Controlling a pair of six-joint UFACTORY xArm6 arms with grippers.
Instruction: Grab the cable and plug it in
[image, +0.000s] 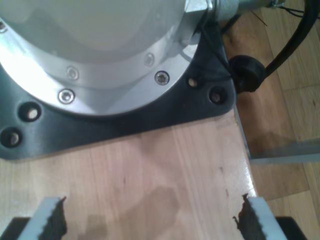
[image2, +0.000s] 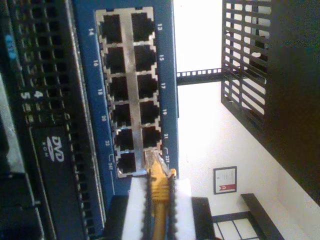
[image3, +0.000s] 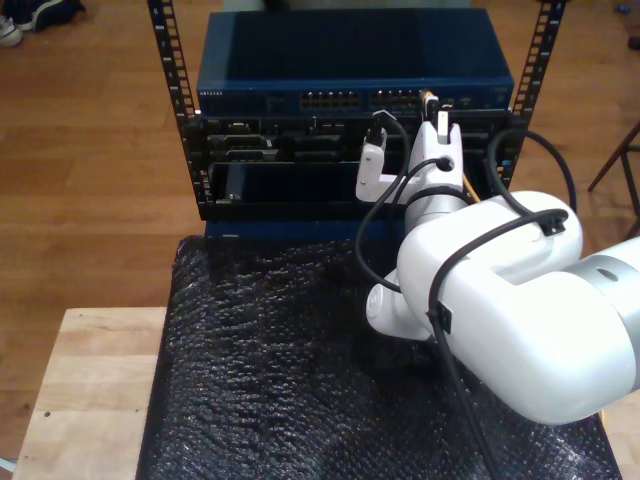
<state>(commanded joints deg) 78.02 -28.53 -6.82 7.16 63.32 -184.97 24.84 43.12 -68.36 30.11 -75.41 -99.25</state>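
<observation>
The rack (image3: 350, 120) w/ the blue switch (image3: 350, 70) is seen at the far end of the exterior view, behind black bubble wrap (image3: 280, 370) spread over the wooden counter (image3: 80, 390). My second hand (image2: 159, 197) is held right at the switch's port block (image2: 131, 90) and is clamped on the cable (image2: 160, 187), whose clear plug (image2: 152, 161) sits at a port near the nos. 21–23, tho whether it is seated can't be told. My first hand (image: 150, 217) is spread apart w/ nothing between its pads, over bare wood beside a metal arm base (image: 100, 55).
</observation>
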